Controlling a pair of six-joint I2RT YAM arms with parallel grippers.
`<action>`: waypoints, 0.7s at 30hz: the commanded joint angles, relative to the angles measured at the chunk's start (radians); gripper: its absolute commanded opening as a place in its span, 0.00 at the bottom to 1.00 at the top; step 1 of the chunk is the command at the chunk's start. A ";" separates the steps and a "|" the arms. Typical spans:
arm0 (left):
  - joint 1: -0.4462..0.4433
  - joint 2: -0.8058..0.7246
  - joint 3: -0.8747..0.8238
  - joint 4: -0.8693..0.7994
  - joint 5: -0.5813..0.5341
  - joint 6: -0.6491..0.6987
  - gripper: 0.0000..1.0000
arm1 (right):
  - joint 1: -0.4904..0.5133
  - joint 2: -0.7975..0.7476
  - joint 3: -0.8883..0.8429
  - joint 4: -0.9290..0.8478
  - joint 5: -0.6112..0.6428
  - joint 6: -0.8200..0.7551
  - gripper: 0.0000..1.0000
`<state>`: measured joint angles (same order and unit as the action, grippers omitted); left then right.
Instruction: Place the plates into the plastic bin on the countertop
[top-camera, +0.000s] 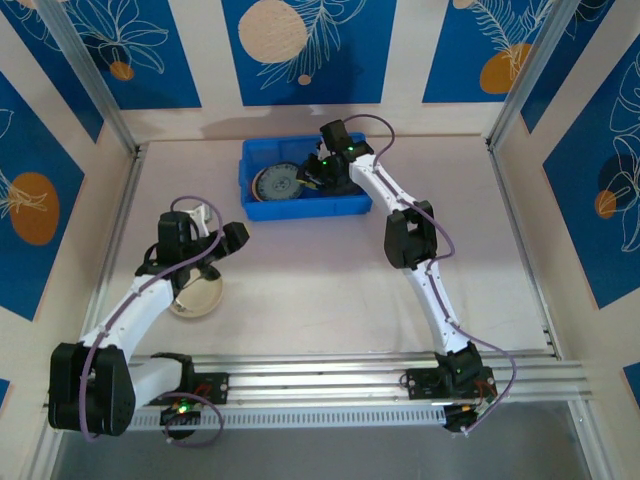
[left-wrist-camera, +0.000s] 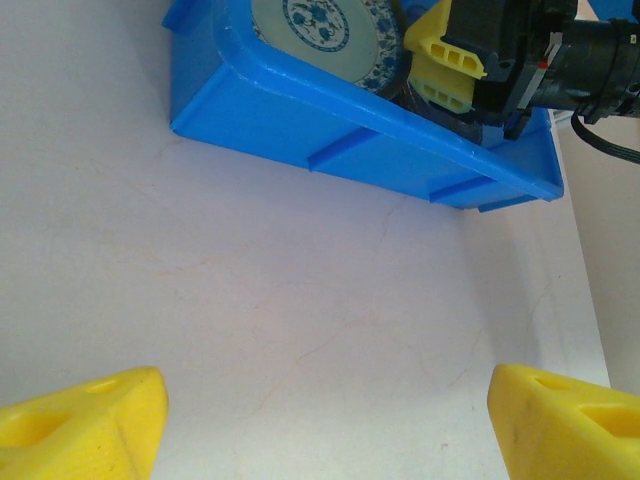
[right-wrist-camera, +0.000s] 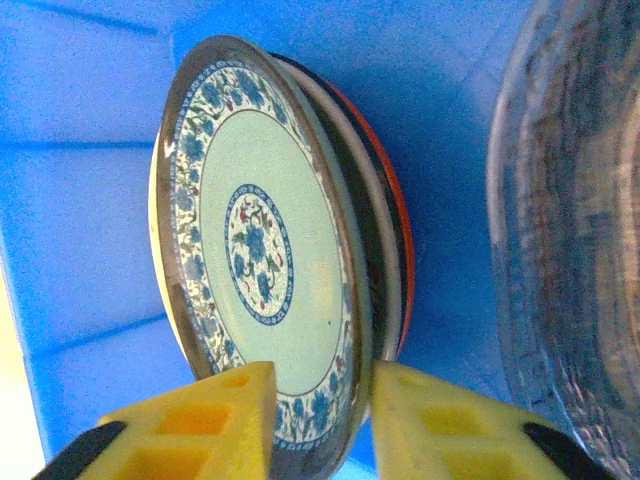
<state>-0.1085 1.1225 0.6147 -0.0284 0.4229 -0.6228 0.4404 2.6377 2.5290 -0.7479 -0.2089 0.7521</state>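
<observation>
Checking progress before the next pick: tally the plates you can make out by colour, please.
Teal-patterned plate: 1
Orange plate, rim showing: 1
Clear plate, blurred: 1
Cream plate on the countertop: 1
Total: at least 4; rims between teal and orange unclear.

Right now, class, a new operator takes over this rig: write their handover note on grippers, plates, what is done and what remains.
Left gripper: open, empty, over the countertop, facing the blue bin.
Right gripper: in the bin, astride the teal-patterned plate rim; grip unclear.
Done: that plate tops a stack in the bin, clear dish beside it.
To do: cream plate on the countertop under the left arm.
</observation>
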 joint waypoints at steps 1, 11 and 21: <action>0.013 0.006 -0.005 0.002 0.022 -0.001 0.84 | 0.008 -0.006 0.031 -0.019 0.001 -0.003 0.34; 0.013 0.007 -0.008 0.014 0.019 -0.006 0.83 | 0.033 -0.078 -0.019 -0.045 0.093 -0.065 0.32; 0.012 0.021 -0.008 0.050 0.039 -0.025 0.86 | 0.035 -0.245 -0.123 -0.015 0.127 -0.165 0.32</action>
<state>-0.1085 1.1427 0.6128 -0.0143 0.4347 -0.6312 0.4789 2.5134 2.4317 -0.7631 -0.1017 0.6456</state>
